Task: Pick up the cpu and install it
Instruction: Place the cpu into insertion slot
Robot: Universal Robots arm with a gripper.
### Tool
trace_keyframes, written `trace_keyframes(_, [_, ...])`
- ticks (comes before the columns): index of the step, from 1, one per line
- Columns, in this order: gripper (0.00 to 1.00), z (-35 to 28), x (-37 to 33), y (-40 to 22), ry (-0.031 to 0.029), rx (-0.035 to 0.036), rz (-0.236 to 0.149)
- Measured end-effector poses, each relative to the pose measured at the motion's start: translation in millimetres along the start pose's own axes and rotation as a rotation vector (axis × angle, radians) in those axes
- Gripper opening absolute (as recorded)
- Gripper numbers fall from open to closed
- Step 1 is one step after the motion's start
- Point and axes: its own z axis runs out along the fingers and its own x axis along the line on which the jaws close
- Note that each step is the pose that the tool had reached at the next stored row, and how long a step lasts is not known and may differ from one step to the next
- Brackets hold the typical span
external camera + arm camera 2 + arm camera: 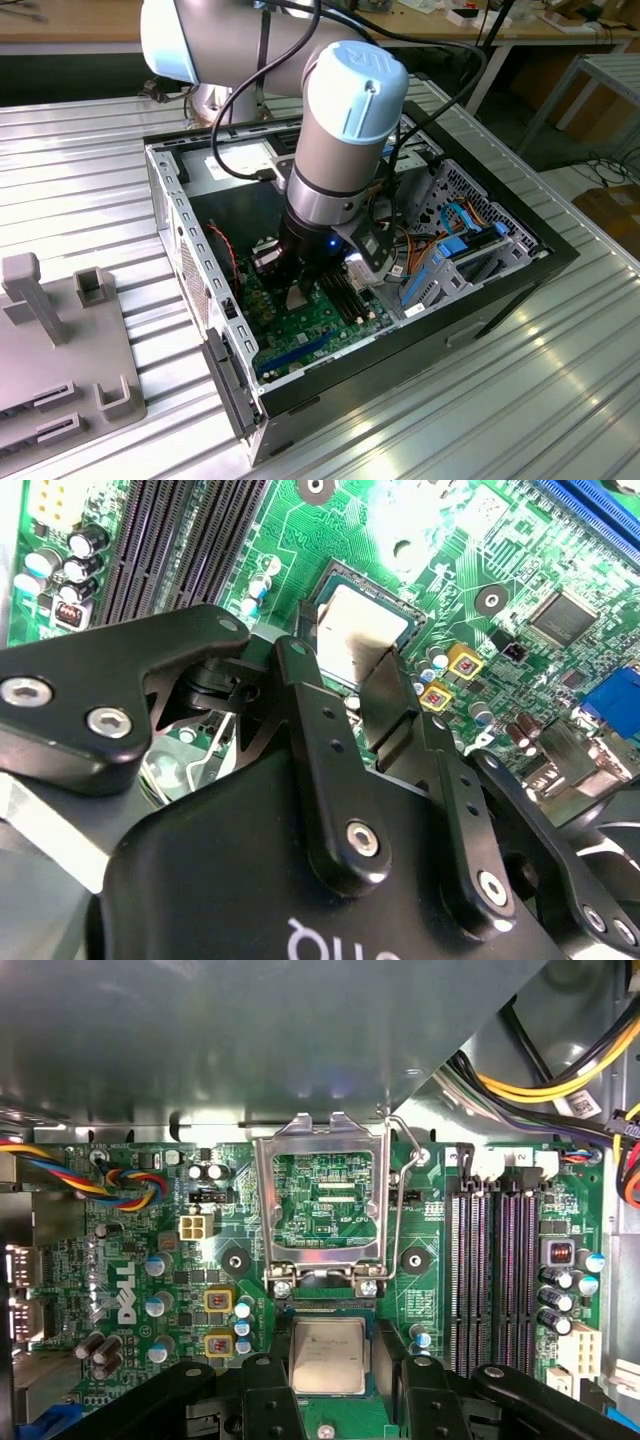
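In the exterior view the arm reaches down into the open computer case [165, 190], with the gripper [290, 282] low over the green motherboard [330, 330].

In the second wrist view the jaws stand narrow, pinching the cpu [362, 630] by two opposite edges at the socket [372, 588] (seated or just above, I cannot tell).

In the first wrist view the cpu [328, 1355] lies just beside the raised load plate [320, 1138]. It looks light, thin, stiff and probably slick, so it is best held by its edges.
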Motion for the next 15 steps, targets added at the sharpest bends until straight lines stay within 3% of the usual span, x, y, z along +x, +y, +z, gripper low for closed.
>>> trace_keyframes(15, [0.45, 0.7, 2.8, -1.0, -0.0001, -0.0032, 0.0])
